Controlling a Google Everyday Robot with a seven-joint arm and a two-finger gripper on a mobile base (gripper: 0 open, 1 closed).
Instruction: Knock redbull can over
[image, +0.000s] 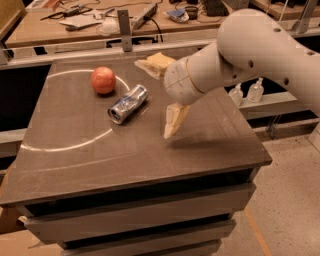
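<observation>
Here the dark tabletop (210, 145) stands before a cluttered workbench (60, 34). The redbull can (128, 103) lies on its side near the apple (103, 80), with a sponge (157, 64) behind. The tool (172, 122) hangs apart from the can; it is open.

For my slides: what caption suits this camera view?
Slim blue-and-silver metal drink can lies on its side near a round red apple; the gripper hangs clear above the dark table.

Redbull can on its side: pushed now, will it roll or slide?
Likely rolls: the can lies on its side on the flat table. Pushed from the hand, which hangs apart on its right, it may roll toward the apple. Slim metal, probably light.
</observation>
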